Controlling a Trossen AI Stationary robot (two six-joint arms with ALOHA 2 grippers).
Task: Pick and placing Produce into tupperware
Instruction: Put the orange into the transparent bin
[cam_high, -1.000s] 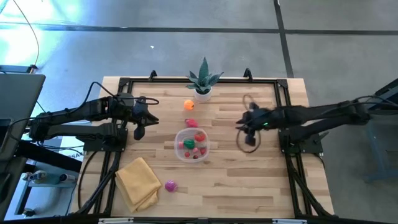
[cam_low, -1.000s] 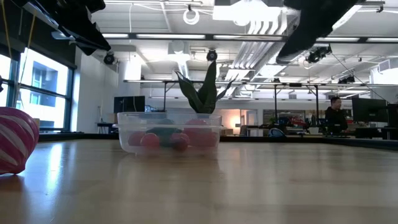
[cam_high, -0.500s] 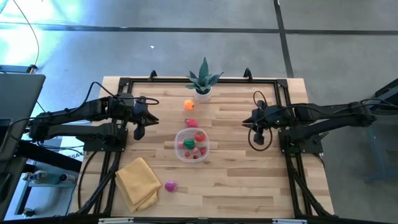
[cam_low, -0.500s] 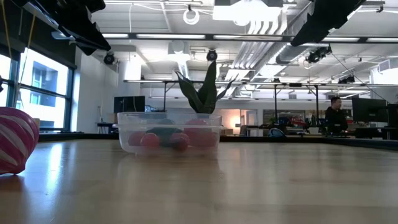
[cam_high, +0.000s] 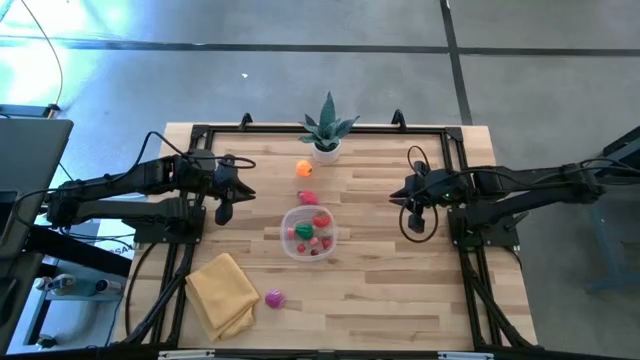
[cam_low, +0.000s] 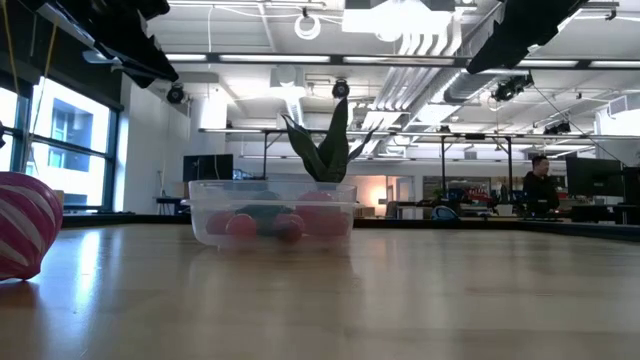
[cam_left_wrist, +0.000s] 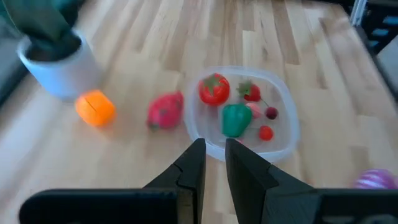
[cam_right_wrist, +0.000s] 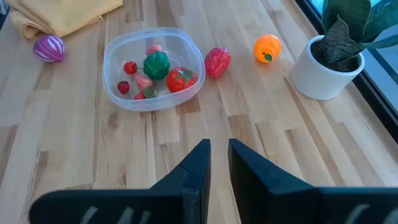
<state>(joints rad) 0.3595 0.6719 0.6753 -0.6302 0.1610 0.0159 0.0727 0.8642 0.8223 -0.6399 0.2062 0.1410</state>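
Observation:
The clear round tupperware (cam_high: 309, 232) stands mid-table on its base. Inside lie a red tomato (cam_left_wrist: 213, 89), a green pepper (cam_left_wrist: 234, 119) and small red and pink pieces. A pink-red fruit (cam_high: 307, 198) lies just beyond its far rim, and an orange one (cam_high: 304, 168) rests farther back. A magenta striped piece (cam_high: 274, 298) lies by the near edge. My left gripper (cam_high: 248, 192) hovers left of the tupperware and my right gripper (cam_high: 394, 196) hovers right of it. Both are slightly open, hold nothing, and are raised above the table.
A spiky green plant in a white pot (cam_high: 327, 135) stands at the far edge behind the orange piece. A folded yellow cloth (cam_high: 222, 293) lies at the near left beside the magenta piece. A black cable loop (cam_high: 414, 220) hangs under my right arm. Bare wood lies right of the tupperware.
My right gripper has drawn back from the tupperware toward the table's right edge, rising a little, then has stood still. The produce and the tupperware have not moved.

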